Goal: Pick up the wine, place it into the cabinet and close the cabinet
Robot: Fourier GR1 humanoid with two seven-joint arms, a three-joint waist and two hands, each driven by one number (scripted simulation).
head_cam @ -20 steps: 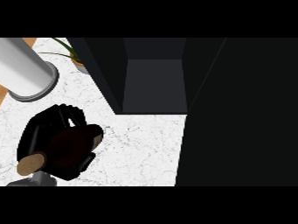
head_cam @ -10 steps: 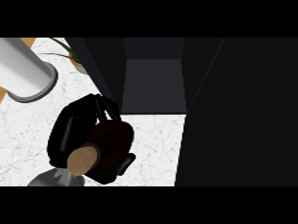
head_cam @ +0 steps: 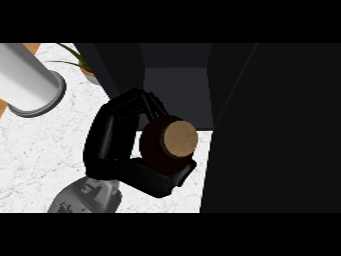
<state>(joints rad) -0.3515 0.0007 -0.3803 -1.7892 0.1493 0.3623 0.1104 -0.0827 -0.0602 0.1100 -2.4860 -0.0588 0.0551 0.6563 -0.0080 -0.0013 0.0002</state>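
Head view, looking steeply down: my left hand [head_cam: 117, 145], black on a grey forearm, has carried the dark wine bottle with its round tan cork top [head_cam: 174, 142] up and to the right over the last second. It began near the lower left of the white marble desk [head_cam: 33, 150]; now the bottle hangs just in front of the open dark cabinet [head_cam: 177, 85], touching nothing but my hand. The fingers [head_cam: 132, 107] are curled round the far side of the bottle and the thumb wraps the near side, holding it. I judge the pick-up done and the placing under way; the cabinet door [head_cam: 284, 125], a tall dark panel at right, stands open. My right hand is out of view. A white cylinder [head_cam: 21, 75] and a green plant [head_cam: 77, 55] sit far left. I can read no label or writing anywhere.
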